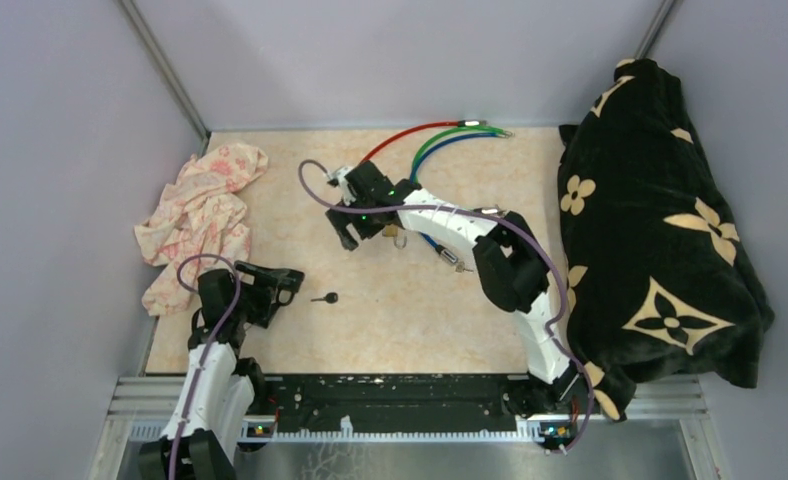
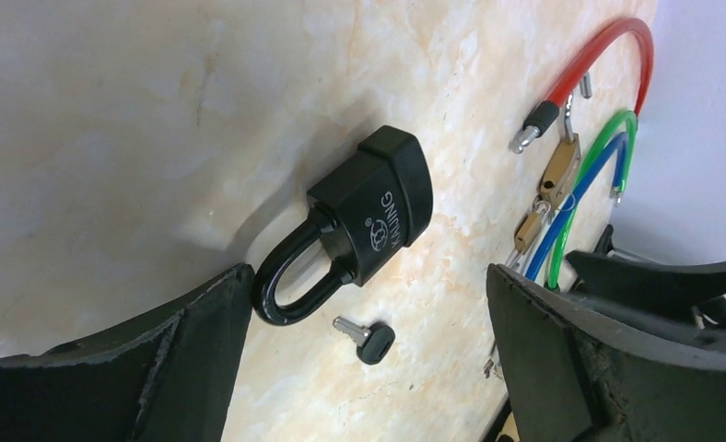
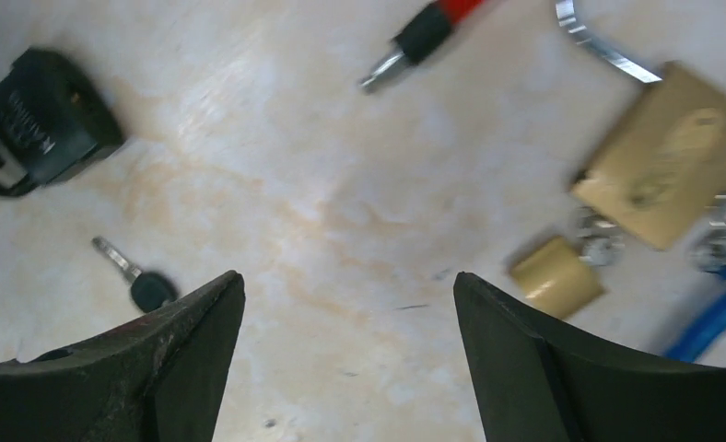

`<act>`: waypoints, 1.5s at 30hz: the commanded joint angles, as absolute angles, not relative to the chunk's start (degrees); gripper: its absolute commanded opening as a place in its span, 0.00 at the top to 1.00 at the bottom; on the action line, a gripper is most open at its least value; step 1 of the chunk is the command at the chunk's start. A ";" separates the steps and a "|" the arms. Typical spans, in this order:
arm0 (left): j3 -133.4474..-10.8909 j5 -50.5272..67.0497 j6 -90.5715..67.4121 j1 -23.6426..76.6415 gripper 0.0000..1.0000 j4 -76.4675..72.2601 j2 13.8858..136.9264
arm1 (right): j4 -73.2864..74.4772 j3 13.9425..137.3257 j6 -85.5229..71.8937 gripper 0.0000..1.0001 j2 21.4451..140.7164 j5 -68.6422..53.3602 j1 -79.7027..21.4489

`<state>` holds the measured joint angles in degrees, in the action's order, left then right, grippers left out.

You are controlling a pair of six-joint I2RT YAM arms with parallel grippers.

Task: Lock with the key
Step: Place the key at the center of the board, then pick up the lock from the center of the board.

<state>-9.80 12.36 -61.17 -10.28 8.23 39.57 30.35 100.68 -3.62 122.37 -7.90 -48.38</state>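
Top camera first. The left gripper (image 1: 292, 283) sits low at the near-left of the desk (image 1: 420, 320), spread wide and holding nothing. The key (image 1: 325, 298) lies loose on the desk just to its right. The right arm reaches across to mid-desk, and the right gripper (image 1: 348, 232) hangs there. From up here I can't separate the black padlock from the left gripper's dark fingers. A pink cloth (image 1: 205, 215) is bunched at the left edge and a black blanket (image 1: 660, 230) is heaped along the right. The red cable (image 1: 410, 135), green cable (image 1: 435, 140) and blue cable (image 1: 455, 143) arc across the far side.

Left wrist now. My fingers (image 2: 175, 368) are far apart with bare desk between them. The black padlock (image 2: 378, 207) lies flat straight ahead, its shackle toward the camera. The key lies just nearer, close to the shackle but not touching it. Beyond, at the right, two brass padlocks (image 2: 557, 170) sit beside the cable ends.

Right wrist. These fingers (image 3: 525, 368) are also apart, with nothing between them. The black padlock is at the upper left and the key is below it, by the left finger and apart from the lock. The brass padlocks are at the right, the picture a bit blurred. The key is not in the lock.
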 commanded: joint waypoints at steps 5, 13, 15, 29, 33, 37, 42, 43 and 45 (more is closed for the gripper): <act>-13.73 9.91 -59.93 -11.76 0.01 22.98 36.71 | 31.25 111.38 -4.92 0.17 125.36 2.72 -39.65; -16.43 9.32 -56.47 -12.90 0.01 21.77 35.93 | 36.77 123.84 -4.19 0.20 135.58 8.40 -39.29; -17.17 9.24 -54.36 -12.90 0.01 20.28 35.81 | 37.13 124.80 -4.60 0.21 137.10 7.42 -39.19; -18.55 9.51 -50.78 -12.94 0.01 18.36 35.60 | 37.66 123.60 -6.54 0.24 140.43 6.89 -39.20; -18.80 9.54 -50.20 -12.94 0.01 17.81 35.43 | 38.63 123.16 -6.89 0.29 140.19 7.28 -39.20; -18.43 9.99 -50.26 -12.95 0.01 17.10 35.33 | 40.10 123.26 -7.55 0.32 139.47 6.75 -39.20; -17.95 10.76 -50.54 -12.92 0.01 16.34 35.42 | 41.92 123.89 -8.82 0.27 137.94 6.61 -38.94; -17.93 10.85 -50.60 -12.90 0.01 16.23 35.42 | 41.55 123.66 -8.98 0.27 137.84 6.48 -38.82; -17.80 11.29 -50.69 -12.97 0.01 15.92 35.46 | 40.39 122.89 -9.31 0.27 137.92 5.49 -38.32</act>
